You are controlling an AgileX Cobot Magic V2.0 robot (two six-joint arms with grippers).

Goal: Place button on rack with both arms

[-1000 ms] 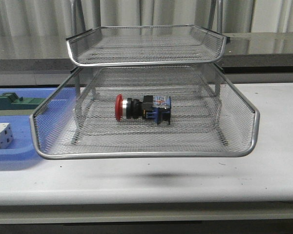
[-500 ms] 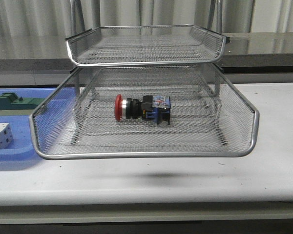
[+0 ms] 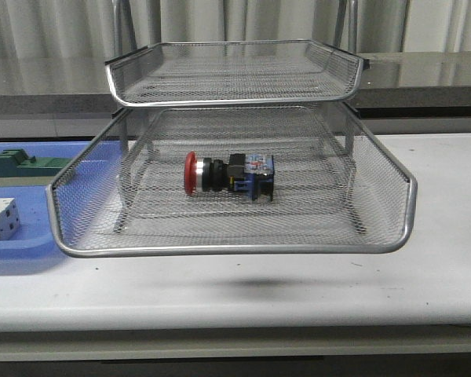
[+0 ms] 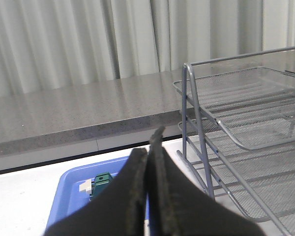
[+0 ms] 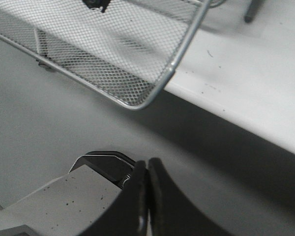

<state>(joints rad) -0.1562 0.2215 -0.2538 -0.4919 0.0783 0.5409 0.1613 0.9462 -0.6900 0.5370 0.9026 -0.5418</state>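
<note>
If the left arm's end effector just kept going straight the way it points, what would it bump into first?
Probably the grey counter edge behind the table, as the shut left end effector points level over the blue tray holding the green block; the rack sits off to one side. Depth is unclear.

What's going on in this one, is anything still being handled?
Nothing is being handled right now. The button lies on its side in the large lower tier of the rack, red cap pointing left. Neither arm appears in the front view. The left pincer is shut and empty, out beside the rack over the blue tray; the right pincer is shut and empty, off the rack's front corner. The placement looks done.
</note>
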